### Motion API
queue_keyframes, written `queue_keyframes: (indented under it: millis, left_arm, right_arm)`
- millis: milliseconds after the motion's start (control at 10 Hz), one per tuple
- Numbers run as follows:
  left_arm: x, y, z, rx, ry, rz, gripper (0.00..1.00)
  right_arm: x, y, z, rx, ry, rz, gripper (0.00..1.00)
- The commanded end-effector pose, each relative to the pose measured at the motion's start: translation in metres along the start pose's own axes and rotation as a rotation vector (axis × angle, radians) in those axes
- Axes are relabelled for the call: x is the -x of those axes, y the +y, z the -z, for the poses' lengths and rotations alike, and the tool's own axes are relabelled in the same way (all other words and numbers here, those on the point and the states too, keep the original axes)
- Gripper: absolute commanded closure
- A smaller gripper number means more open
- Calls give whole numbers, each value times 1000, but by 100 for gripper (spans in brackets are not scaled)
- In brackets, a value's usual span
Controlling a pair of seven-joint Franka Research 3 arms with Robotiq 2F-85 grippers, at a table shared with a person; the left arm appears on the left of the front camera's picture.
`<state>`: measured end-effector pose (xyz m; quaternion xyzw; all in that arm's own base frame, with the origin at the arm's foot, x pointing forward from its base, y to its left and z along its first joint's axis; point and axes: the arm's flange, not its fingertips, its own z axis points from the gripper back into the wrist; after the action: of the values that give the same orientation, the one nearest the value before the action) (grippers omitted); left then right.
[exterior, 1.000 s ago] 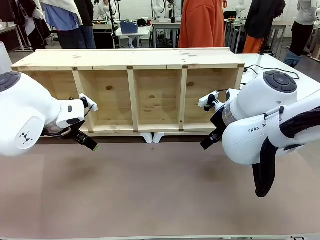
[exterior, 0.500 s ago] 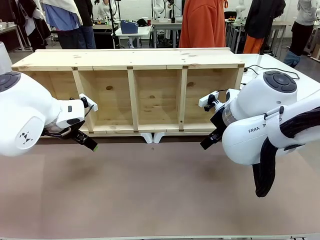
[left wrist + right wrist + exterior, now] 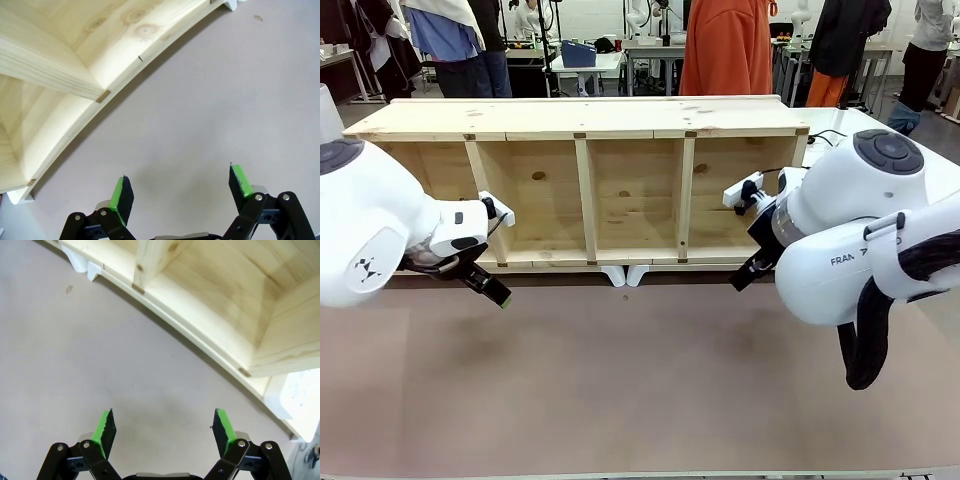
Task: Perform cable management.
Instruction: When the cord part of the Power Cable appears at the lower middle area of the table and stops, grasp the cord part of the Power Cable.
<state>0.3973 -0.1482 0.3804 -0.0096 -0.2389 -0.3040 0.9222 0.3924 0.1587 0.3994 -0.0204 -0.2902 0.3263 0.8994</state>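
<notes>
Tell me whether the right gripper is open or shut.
Open. In the right wrist view the right gripper has its green-padded fingers wide apart, with bare table between them and nothing held.

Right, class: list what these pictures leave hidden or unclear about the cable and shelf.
1. Cable: front view, the right arm hides most of its run and its ends.
2. Shelf: front view, its back panel hides whatever lies behind.
3. White pieces under the shelf: front view, too small to identify.
</notes>
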Motion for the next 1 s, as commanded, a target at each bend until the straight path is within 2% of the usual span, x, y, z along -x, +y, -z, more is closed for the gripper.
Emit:
queue_keyframes:
  millis: [0, 300, 600, 900]
  left_arm:
    - [16, 7, -44, -6, -35, 6, 0]
    - [45, 13, -100, -69, -109, -40, 0]
    - [92, 25, -156, -115, -186, -58, 0]
    - [133, 30, -192, -133, -254, -56, 0]
  right_arm:
    - [15, 9, -40, 54, -9, 32, 0]
    - [27, 5, -95, 129, -64, 74, 0]
    - [58, -7, -152, 216, -127, 147, 0]
    - [88, -7, -189, 250, -169, 219, 0]
